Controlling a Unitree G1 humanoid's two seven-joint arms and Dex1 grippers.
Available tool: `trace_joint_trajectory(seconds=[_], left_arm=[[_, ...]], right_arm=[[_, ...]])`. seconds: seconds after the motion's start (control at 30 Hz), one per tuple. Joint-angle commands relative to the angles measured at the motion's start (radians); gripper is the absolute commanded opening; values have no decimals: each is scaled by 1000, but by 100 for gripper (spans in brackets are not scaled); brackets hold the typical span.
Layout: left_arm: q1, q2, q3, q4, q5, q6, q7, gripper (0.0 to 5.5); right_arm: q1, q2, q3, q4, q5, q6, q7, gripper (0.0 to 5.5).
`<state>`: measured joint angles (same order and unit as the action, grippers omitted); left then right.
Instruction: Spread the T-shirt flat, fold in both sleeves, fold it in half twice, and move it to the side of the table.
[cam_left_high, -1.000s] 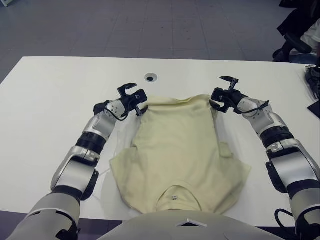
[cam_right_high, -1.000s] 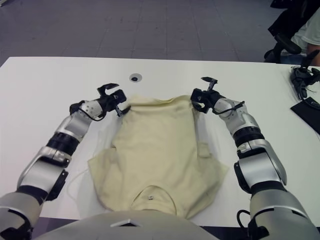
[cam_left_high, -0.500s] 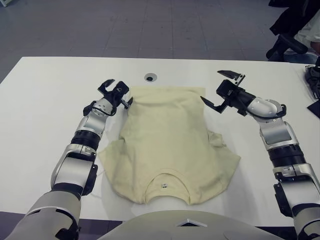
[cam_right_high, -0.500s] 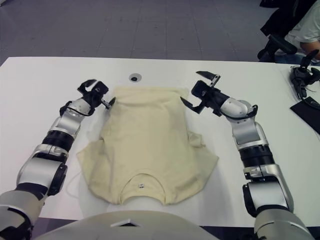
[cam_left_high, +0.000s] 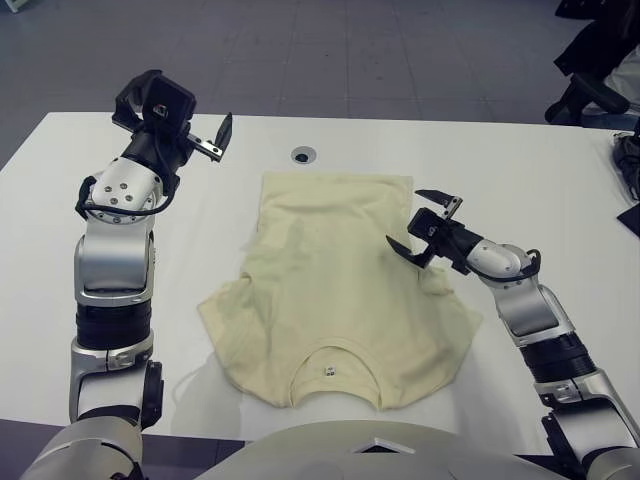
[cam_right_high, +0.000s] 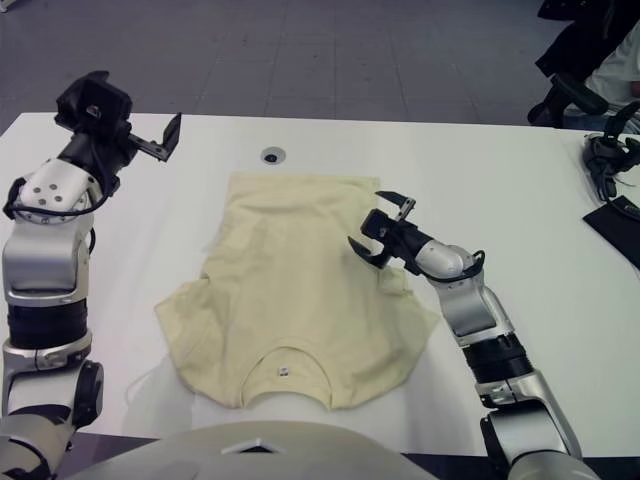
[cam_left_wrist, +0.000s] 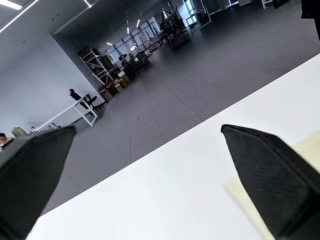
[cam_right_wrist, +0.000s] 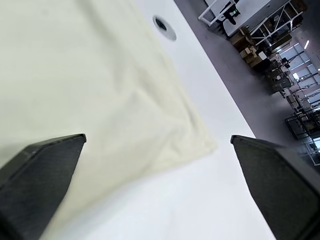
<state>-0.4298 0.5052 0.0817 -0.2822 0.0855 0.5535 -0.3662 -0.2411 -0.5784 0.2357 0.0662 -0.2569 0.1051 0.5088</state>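
Table: white top over a grey tiled floor, pretty plain setup. There's a small round cable hole near the far edge and some black gear off at the right end.
T-shirt: pale yellow, lying mostly flat in the middle of the table. The collar is toward the robot and the straight hem is at the far side, just short of the cable hole. The sleeve on the robot's left is spread out, the one on its right looks bunched up.
Right pincer: fingers spread wide, nothing between them. It sits low over the shirt's right edge, about halfway down the body and just above the bunched sleeve. Can't tell if the lower finger actually touches the cloth. Its wrist view looks down at the cloth and the hem corner.
Left pincer: also spread wide and holding nothing. It's lifted high above the table's far left part, well apart from the shirt, out past the hem's left corner.
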Motion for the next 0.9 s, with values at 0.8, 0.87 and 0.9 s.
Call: trace_joint_trajectory(seconds=[0.8,0.87,0.9], left_arm=[[228,-33,-27,-401,-21,220,-32,538],[294,-130,52,-510,-70,318,11,538],[326,-218,113,-564,-85,382,61,538]], right_arm=[[0,3,-268,-64,86,-65,-162,539],[-15,51,-385,-149,187,-54,-220,539],[-12,60,-431,-181,215,-43,-243,539]])
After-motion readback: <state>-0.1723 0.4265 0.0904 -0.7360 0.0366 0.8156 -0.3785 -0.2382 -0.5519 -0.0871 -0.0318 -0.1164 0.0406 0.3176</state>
